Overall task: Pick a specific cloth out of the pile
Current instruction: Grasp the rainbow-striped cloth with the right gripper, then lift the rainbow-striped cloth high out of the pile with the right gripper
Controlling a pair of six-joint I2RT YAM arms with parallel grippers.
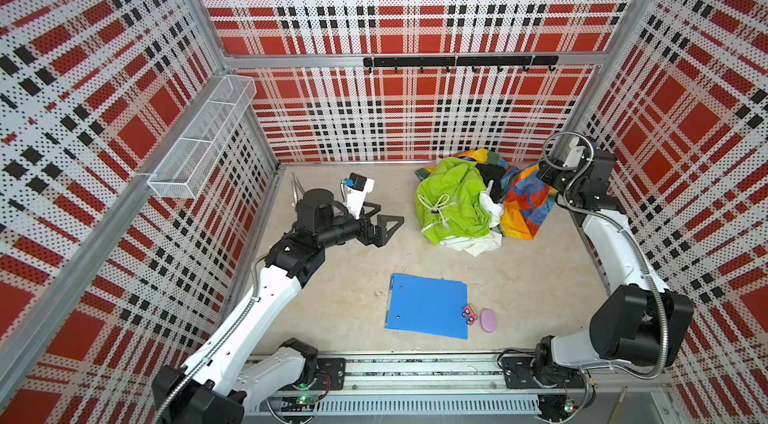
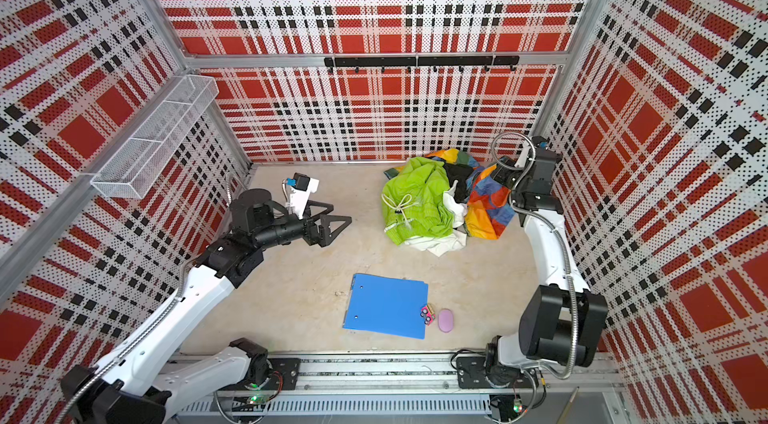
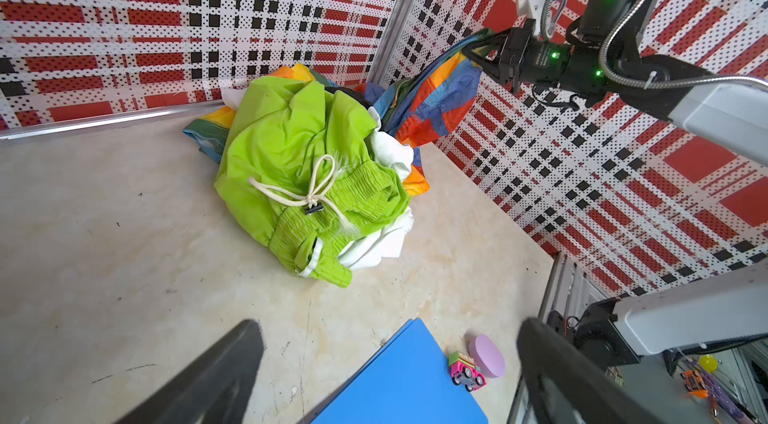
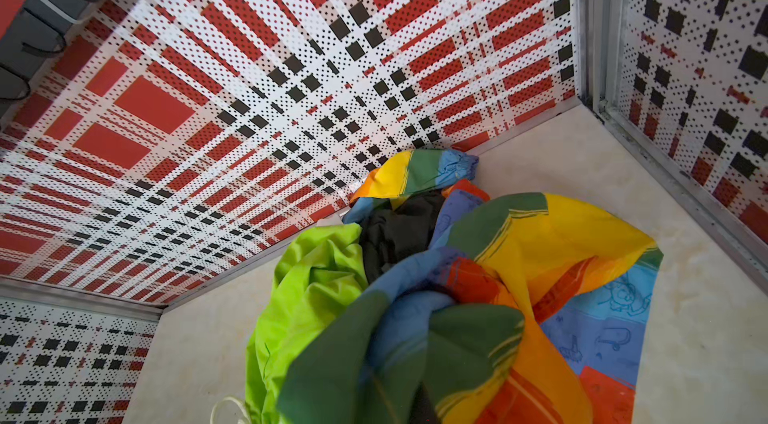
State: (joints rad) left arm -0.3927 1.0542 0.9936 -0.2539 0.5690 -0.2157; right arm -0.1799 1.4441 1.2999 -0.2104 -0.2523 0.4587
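Gripping the cloth (image 1: 524, 203) at the pile (image 1: 453, 199), right pincer (image 3: 476, 52) clamped, left pincer (image 1: 390, 214) wide

Multicoloured cloth (image 4: 561, 234) bunched close up — lime green garment (image 4: 316, 268) and black garment (image 4: 399, 230) touching it.

The right gripper (image 3: 478, 52) has its tips buried in folds of the multicoloured cloth (image 4: 540, 259) and cannot be seen from its own wrist camera. The black garment (image 4: 399, 234) and white cloth (image 3: 390, 151) lie mostly covered by the lime green garment (image 3: 291, 143). The left wrist view's edge cuts off the left gripper (image 3: 388, 324), its fingers (image 3: 216, 380) blurred, and the blue folder (image 3: 407, 380).
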